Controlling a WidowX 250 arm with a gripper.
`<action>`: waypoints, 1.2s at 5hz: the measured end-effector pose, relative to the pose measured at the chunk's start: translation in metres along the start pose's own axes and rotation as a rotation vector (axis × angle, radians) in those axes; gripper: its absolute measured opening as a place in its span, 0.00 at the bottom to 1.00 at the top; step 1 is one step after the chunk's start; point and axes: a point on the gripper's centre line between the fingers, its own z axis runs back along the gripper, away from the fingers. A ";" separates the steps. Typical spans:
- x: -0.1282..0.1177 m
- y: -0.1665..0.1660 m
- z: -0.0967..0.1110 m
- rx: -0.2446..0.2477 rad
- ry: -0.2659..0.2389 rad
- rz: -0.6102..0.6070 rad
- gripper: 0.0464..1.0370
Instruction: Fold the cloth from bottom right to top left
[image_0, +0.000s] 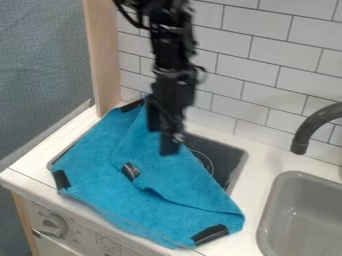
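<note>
In the camera view, the black gripper (171, 144) hangs over the blue cloth's (100, 165) upper edge — whether its jaws are spread, closed or pinching, I cannot tell. The cloth lies rumpled across the dark stove top (230, 162) and white table (259, 155).

The cloth (177, 212) looks rough and matt, the tiles (257, 32) smooth and glossy, the left post (104, 55) wooden, the right sink (270, 210) smooth.
</note>
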 end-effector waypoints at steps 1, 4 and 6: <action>0.002 -0.016 0.002 0.031 -0.044 0.102 0.96; 0.026 -0.057 -0.024 -0.020 -0.112 0.225 0.96; 0.030 -0.084 -0.046 -0.070 -0.096 0.207 0.96</action>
